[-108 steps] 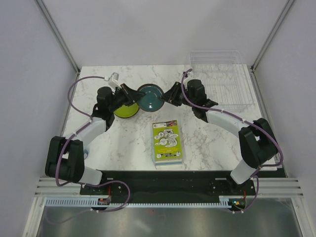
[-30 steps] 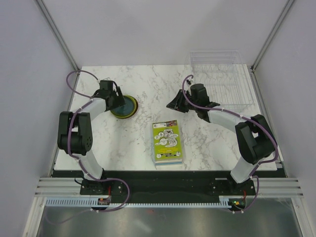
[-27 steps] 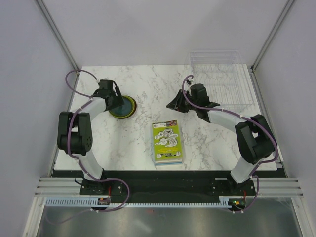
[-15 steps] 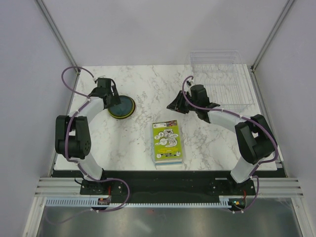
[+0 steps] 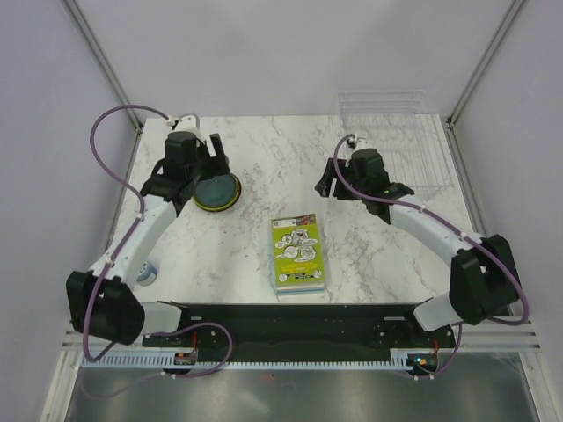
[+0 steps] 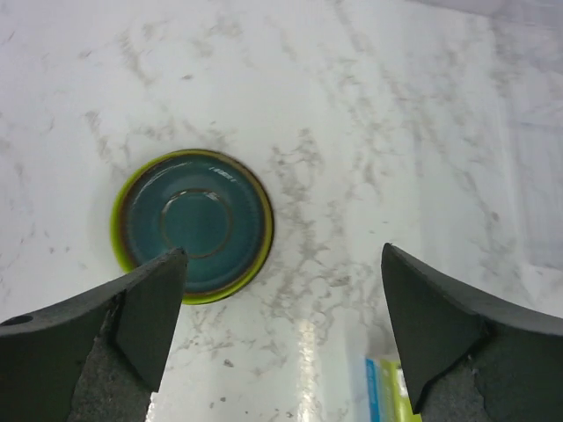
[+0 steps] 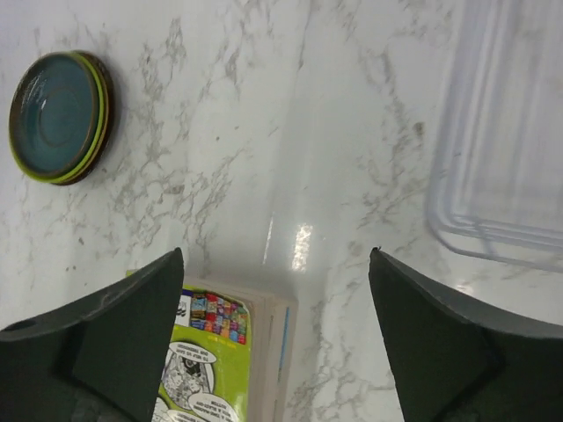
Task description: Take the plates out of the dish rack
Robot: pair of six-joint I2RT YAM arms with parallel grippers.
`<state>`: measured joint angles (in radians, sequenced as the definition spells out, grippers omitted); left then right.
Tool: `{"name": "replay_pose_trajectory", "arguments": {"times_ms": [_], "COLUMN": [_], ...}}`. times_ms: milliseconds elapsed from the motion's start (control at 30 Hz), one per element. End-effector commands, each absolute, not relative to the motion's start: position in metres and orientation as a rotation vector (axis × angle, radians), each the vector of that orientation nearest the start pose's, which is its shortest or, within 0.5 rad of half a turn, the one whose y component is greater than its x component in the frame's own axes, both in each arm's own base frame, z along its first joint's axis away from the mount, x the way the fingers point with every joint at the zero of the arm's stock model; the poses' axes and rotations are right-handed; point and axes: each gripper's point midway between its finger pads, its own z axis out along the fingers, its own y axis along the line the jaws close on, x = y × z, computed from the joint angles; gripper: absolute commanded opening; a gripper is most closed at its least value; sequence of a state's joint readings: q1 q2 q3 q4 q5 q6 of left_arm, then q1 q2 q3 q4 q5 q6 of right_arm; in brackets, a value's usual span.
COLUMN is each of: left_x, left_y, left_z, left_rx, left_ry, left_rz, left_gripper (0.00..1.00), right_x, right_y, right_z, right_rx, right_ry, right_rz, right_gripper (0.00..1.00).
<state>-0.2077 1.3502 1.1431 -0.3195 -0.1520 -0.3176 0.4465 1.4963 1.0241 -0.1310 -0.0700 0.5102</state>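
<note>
The plates [image 5: 217, 189] sat stacked on the table [image 5: 264, 141] at far left, well apart from the dish rack [image 5: 422, 132] at far right, which looked empty. Left gripper [image 6: 280, 264] and right gripper [image 7: 277, 255] both gaped wide, holding nothing. Unloading looked finished; nothing seemed to remain.

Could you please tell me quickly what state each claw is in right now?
Left claw: open, holding nothing; the plates lie stacked below it, untouched.
Right claw: open, holding nothing.

Lime-green book [image 5: 296, 253] on marble table [image 5: 264, 149]
</note>
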Motion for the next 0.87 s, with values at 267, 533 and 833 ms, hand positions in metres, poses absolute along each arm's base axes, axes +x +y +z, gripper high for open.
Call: {"name": "replay_pose_trajectory", "arguments": {"times_ms": [267, 533, 833], "left_x": [0.338, 0.322, 0.318], "left_y": [-0.116, -0.104, -0.097], "left_z": [0.302, 0.279, 0.276], "left_rx": [0.096, 0.061, 0.043], "left_ry": [1.752, 1.698, 1.687], "left_rz": [-0.318, -0.252, -0.222], "left_gripper": [1.0, 1.0, 1.0], "right_x": [0.346, 0.331, 0.322], "right_y": [0.073, 0.039, 0.036], "right_z": [0.237, 0.227, 0.222], "right_rx": [0.099, 0.12, 0.147], "right_ry": [1.899, 1.812, 1.755], "right_rz": [-0.093, -0.266, -0.22], "right_gripper": [0.98, 0.98, 0.98]}}
